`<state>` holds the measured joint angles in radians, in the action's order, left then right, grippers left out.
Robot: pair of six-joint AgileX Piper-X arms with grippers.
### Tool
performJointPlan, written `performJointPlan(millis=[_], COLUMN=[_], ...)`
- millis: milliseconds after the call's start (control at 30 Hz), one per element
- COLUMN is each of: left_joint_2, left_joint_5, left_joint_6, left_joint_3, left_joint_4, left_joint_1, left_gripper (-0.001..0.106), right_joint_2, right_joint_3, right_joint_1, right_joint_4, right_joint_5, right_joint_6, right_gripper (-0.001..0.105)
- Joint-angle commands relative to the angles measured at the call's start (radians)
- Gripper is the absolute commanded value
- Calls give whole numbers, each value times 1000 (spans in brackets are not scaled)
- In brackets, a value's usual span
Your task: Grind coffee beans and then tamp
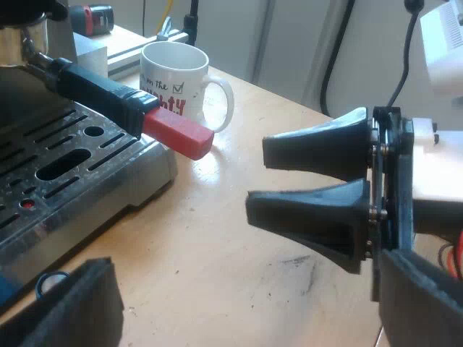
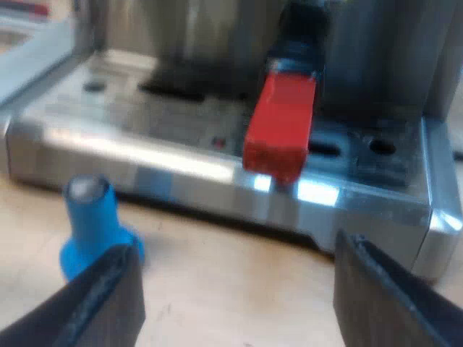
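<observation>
Holder handle (image 2: 281, 123), red end outward, is locked into the espresso machine (image 2: 181, 166) front and sticks out over the drip tray (image 1: 43, 202). Right end effector (image 2: 235, 289) faces it about head-on. Its fingers (image 2: 101, 303) are spread wide w/ nothing btwn them. The red end lies ahead of the gap, well apart, no contact. Blue tamper (image 2: 90, 224) stands upright on the table (image 2: 217, 253) near the machine's base, just beside one right finger. Can't tell if they touch.

Left end effector (image 1: 246, 296) is also spread wide and empty, low over the table. From the left wrist view the right end effector shows side-on over bare table, tips toward the machine. The red end is beyond those tips w/ a clear gap. White mug (image 1: 177, 87) stands on the table behind the red end, near the machine's corner, its handle turned away from the machine.

Hidden or unclear:
- The holder's metal end is only partly seen; the handle runs in under the machine's head, which is cut off.
- Mug print is partly covered by the holder handle, so it's not readable in full.
- A blue scrap and a small ring sit by one left finger at the machine's front edge. Prob. the tamper, but too cut off to be sure.
- In the right wrist view the machine's upper part is a dark blur.
</observation>
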<state>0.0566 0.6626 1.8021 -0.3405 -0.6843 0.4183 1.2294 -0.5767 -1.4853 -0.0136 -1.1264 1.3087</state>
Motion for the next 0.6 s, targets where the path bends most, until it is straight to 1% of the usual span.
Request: performJointPlan(millis=[33, 67, 100, 133, 167, 233, 300, 367, 433, 500, 567, 600], left_joint_2=[3, 3, 3, 3, 3, 3, 3, 3, 3, 3, 3, 3], left_joint_5=[1, 1, 1, 1, 1, 1, 1, 1, 1, 3, 8, 8], left_joint_6=[11, 11, 11, 11, 11, 11, 11, 11, 11, 11, 11, 11], left_joint_3=[-5, -5, -5, -5, -5, -5, -5, -5, -5, -5, -5, -5], left_joint_4=[10, 10, 10, 10, 10, 10, 10, 10, 10, 10, 10, 10], left_joint_1=[3, 3, 3, 3, 3, 3, 3, 3, 3, 3, 3, 3], left_gripper=[76, 76, 76, 76, 76, 76, 76, 76, 76, 76, 76, 76], right_joint_2=[-61, -64, -64, -64, -64, -62, -62, -62, -62, -62, -62, -62], right_joint_3=[-48, -67, -103, -114, -145, -183, -214, -232, -244, -251, -256, -256], right_joint_1=[56, 79, 112, 122, 150, 190, 219, 239, 267, 308, 347, 360], right_joint_4=[150, 194, 266, 294, 337, 368, 377, 379, 378, 383, 403, 404], right_joint_5=[103, 131, 152, 163, 199, 261, 279, 293, 364, 437, 480, 491], right_joint_6=[-6, -13, -46, -60, -73, -76, -76, -76, -76, -97, -124, -124], right_gripper=[60, 60, 59, 59, 59, 59, 59, 59, 59, 59, 59, 59])
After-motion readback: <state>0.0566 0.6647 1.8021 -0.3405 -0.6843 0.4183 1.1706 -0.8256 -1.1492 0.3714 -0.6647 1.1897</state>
